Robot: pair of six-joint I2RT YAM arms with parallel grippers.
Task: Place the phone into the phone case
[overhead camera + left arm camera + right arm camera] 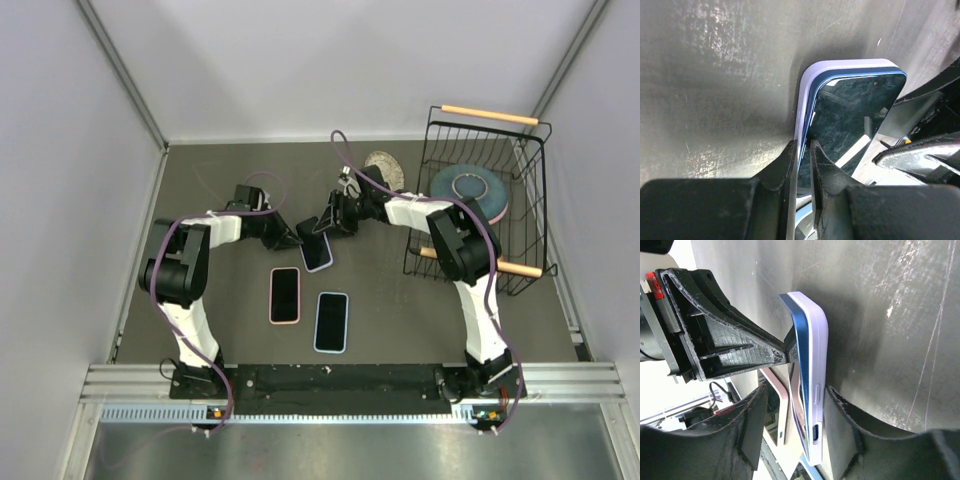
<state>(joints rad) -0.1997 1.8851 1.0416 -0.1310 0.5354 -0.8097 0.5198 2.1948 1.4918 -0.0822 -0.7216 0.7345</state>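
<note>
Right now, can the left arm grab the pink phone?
Probably not yet: the left gripper is clamped on the lilac-cased phone. The pink phone lies close by, uncovered, once it lets go.

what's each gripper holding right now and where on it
The left gripper pinches the phone, sitting in its lavender case, by one long edge. The right gripper straddles the long side with the button cutouts, one finger on the case back, a gap on the screen side.

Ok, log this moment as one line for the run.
step: seating phone in lavender case | left hand: pinching phone edge | right hand: open, straddling case | seat: looks partial
</note>
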